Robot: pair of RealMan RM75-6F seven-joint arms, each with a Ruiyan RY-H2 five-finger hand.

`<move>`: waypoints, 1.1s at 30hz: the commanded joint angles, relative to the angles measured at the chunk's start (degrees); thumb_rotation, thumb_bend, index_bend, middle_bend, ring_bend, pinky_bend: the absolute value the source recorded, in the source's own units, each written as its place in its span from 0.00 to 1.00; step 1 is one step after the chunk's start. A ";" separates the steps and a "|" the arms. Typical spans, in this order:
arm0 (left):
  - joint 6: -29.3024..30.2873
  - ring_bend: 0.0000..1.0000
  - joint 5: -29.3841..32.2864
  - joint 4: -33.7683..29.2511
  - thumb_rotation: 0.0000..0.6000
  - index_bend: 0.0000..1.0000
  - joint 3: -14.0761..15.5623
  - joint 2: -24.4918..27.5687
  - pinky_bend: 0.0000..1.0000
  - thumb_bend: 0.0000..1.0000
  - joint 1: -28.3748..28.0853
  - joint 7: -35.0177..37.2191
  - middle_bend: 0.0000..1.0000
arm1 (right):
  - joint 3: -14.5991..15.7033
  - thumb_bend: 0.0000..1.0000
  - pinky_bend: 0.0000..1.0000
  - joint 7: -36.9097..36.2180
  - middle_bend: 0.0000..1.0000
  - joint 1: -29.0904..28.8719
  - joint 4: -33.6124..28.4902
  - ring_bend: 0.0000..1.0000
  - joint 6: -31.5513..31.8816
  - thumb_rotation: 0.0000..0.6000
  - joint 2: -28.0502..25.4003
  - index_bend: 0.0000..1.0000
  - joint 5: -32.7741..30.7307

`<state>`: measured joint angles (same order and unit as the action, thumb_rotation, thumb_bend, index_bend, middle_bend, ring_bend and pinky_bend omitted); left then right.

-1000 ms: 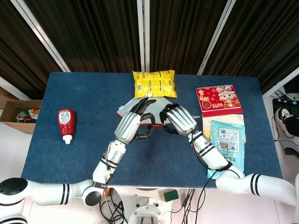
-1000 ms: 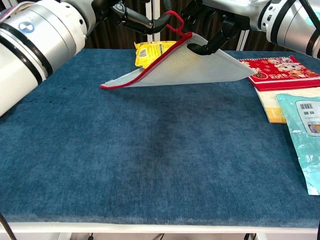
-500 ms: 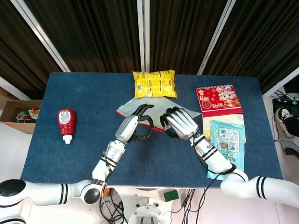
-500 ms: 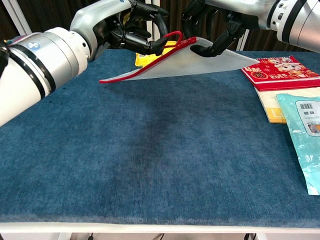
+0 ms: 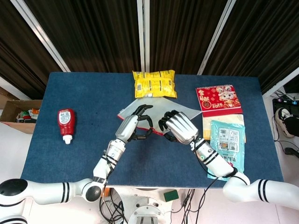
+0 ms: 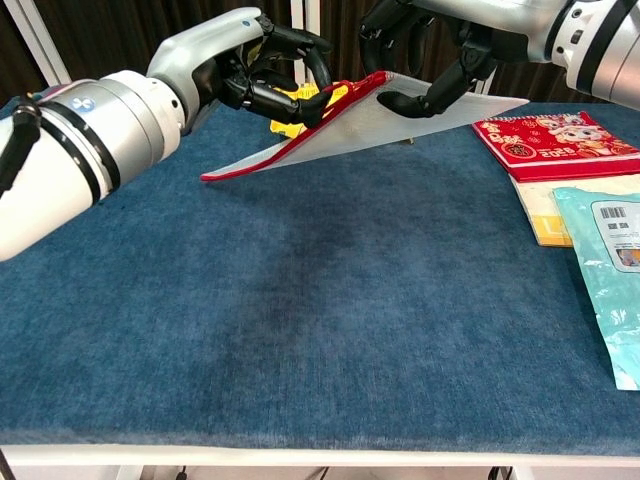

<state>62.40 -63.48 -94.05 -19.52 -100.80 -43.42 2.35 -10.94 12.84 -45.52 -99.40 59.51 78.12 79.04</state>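
Change: the mesh pouch sat higher at its right end than a second before, and the left hand had dropped lower.
Pouch: flat, red-edged, long axis running left to right, left corner low by the worktop, right end lifted.
Right hand: fingers closed on the pouch's upper edge.
Left hand: fingers curled around the red edge, gripping it.
Behind: yellow snack bag.
Right: red booklet, teal packet.
Far left: ketchup bottle.
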 commanded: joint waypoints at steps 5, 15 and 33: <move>0.73 0.01 -0.39 1.07 1.00 0.58 0.75 -0.41 0.15 0.49 0.25 -1.49 0.09 | -0.01 0.61 0.46 -1.96 0.61 0.52 0.45 0.36 1.23 1.00 0.46 0.84 1.60; 0.30 0.01 0.17 2.47 1.00 0.58 0.89 -0.63 0.15 0.49 0.48 -1.60 0.09 | 0.11 0.62 0.46 -3.37 0.61 1.58 0.32 0.36 3.29 1.00 0.24 0.84 3.56; 1.50 0.01 0.21 9.53 1.00 0.58 2.89 0.14 0.15 0.49 2.44 -4.58 0.09 | 0.94 0.63 0.47 -8.50 0.61 5.16 -2.30 0.36 8.68 1.00 -4.65 0.85 9.25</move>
<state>63.51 -63.35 -85.61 -16.97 -100.78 -41.33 -1.48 -10.26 4.77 -40.81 -101.33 67.67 73.99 87.76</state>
